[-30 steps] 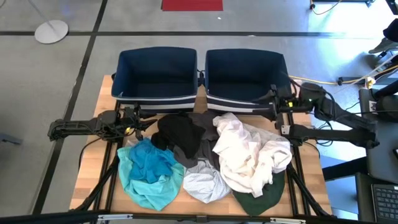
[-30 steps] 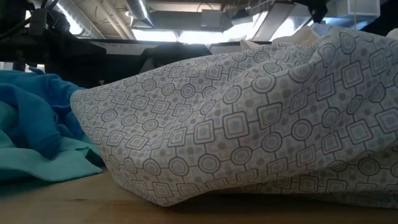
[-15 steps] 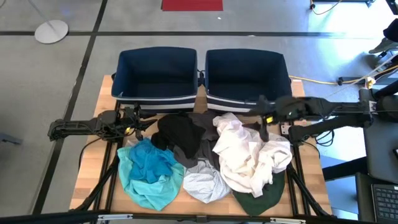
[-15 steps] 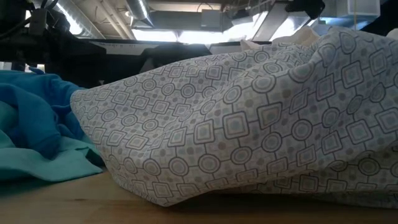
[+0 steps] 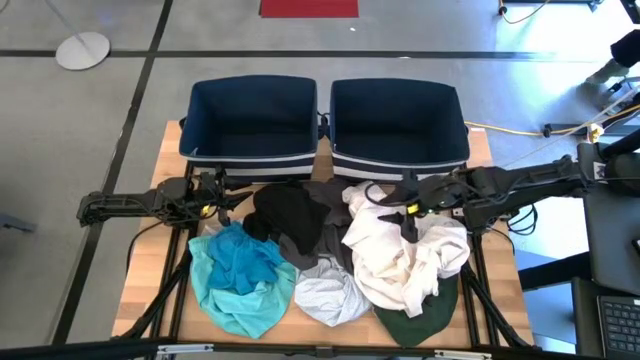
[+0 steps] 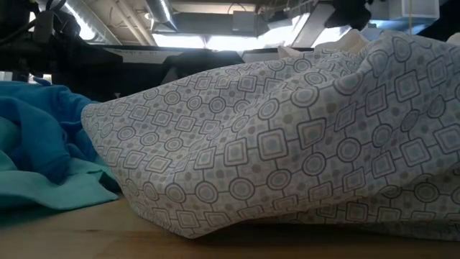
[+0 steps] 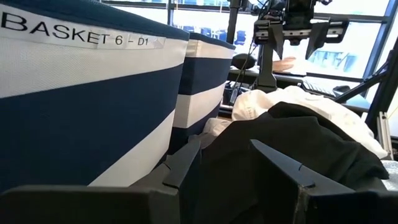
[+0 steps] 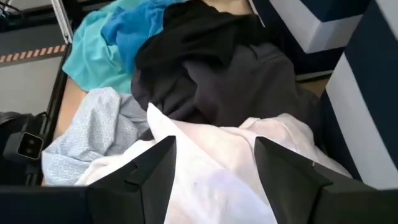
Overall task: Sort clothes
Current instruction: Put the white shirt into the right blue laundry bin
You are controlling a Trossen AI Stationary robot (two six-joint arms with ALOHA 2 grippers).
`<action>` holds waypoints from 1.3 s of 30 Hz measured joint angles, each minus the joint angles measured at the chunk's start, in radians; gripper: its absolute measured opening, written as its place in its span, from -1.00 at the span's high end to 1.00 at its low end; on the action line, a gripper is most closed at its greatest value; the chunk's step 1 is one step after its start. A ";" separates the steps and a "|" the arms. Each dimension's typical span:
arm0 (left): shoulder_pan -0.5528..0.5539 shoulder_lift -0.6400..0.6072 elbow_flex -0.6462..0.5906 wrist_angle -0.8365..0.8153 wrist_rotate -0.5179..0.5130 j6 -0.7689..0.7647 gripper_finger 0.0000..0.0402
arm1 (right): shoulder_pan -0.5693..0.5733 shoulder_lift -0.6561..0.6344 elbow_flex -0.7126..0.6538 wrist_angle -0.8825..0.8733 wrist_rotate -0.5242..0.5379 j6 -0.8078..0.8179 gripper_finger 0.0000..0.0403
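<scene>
The clothes lie in a pile on the wooden table. A white garment (image 5: 400, 255) is on the right, with a black one (image 5: 288, 218) and a dark grey one (image 5: 335, 198) in the middle. A turquoise one (image 5: 235, 278) is on the left, a pale patterned one (image 5: 330, 292) in front and a dark green one (image 5: 418, 320) at the near edge. My right gripper (image 5: 405, 212) hangs open over the white garment's far part (image 8: 211, 186), tipped downward. My left gripper (image 5: 228, 196) is open and level at the left, with the black garment (image 7: 292, 137) just ahead of its fingers.
Two navy bins with white stripes (image 5: 250, 150) (image 5: 398, 152) stand side by side along the table's far edge, just behind the pile. In the low view, the patterned garment (image 6: 287, 144) and the turquoise one (image 6: 43, 144) fill the foreground. Bare wood shows at the near left corner (image 5: 150, 290).
My right gripper has swung from beside the right bin's front toward the table's near edge and its left. It now hangs over the white garment and has tipped further downward. Its fingers have stayed open. The clothes have not moved.
</scene>
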 joint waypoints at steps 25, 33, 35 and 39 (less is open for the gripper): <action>0.000 0.000 0.000 0.000 0.000 -0.002 0.38 | 0.000 0.037 -0.003 -0.150 0.055 0.107 -0.81; 0.000 0.000 0.000 -0.001 0.000 -0.001 0.38 | 0.000 0.036 -0.003 -0.138 0.031 0.161 -0.80; 0.000 0.000 0.000 -0.001 0.000 -0.001 0.38 | 0.000 0.038 -0.003 -0.138 0.039 0.169 -0.80; 0.000 0.000 0.000 -0.002 0.000 -0.001 0.38 | 0.000 0.073 -0.003 -0.146 0.038 0.170 -0.80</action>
